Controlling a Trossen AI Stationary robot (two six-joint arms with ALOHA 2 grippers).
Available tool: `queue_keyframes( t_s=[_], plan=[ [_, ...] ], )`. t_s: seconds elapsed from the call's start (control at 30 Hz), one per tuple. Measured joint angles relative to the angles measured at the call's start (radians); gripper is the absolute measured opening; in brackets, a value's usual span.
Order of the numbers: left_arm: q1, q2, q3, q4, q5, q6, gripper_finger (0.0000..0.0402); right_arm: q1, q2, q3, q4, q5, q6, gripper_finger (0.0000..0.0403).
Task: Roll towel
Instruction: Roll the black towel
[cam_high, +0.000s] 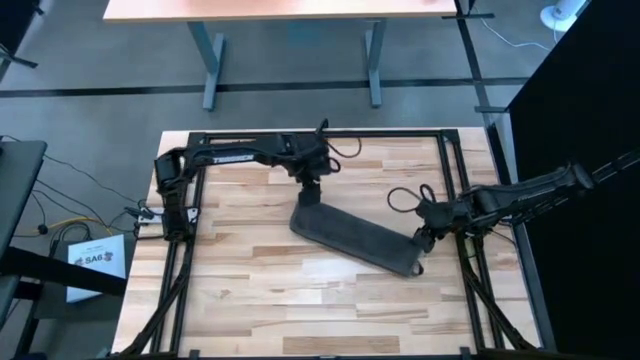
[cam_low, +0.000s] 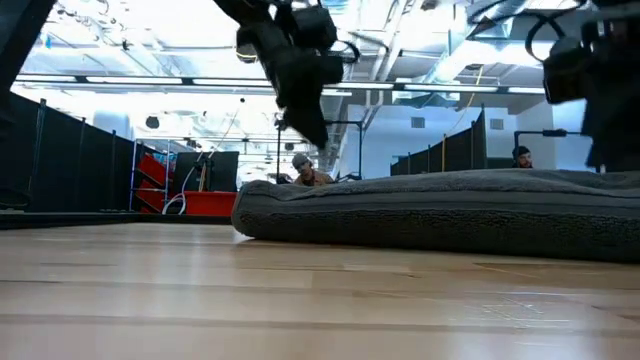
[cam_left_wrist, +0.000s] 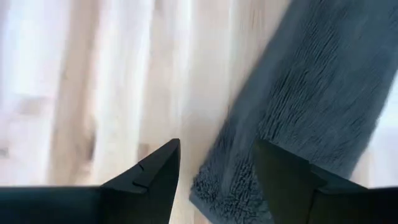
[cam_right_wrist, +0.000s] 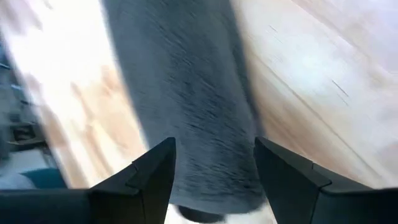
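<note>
The dark charcoal-grey towel (cam_high: 355, 238) lies flat on the wooden table as a long folded strip, slanting from centre toward the right; it also shows in the low view (cam_low: 450, 205). My left gripper (cam_high: 308, 198) hovers open above the strip's far-left end (cam_left_wrist: 230, 186), clear of it in the low view (cam_low: 315, 135). My right gripper (cam_high: 424, 240) is open over the strip's right end (cam_right_wrist: 186, 93), one finger on each side of the cloth; whether it touches, I cannot tell.
Black frame rails (cam_high: 455, 180) run round the tabletop. A looped black cable (cam_high: 405, 198) lies by the right arm. Bare wood (cam_high: 300, 300) fills the near half of the table. People (cam_low: 305, 170) show far off in the room behind.
</note>
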Motion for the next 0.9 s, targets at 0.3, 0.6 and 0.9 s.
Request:
queue_keyframes(
  t_s=[0.3,0.6,0.9],
  plan=[
    [-0.051,-0.076,-0.004,-0.031,0.471,-0.101,0.0175,0.084,0.066,0.013,0.346,-0.089,-0.003,0.0203],
    [-0.096,0.085,-0.118,0.122,0.617,-0.065,0.0142,0.122,0.28,0.002,0.362,-0.095,-0.032,0.0203],
    [-0.056,0.124,-0.239,0.258,0.62,-0.096,0.0134,0.094,0.317,-0.153,0.472,-0.082,0.034,0.0203]
  ],
)
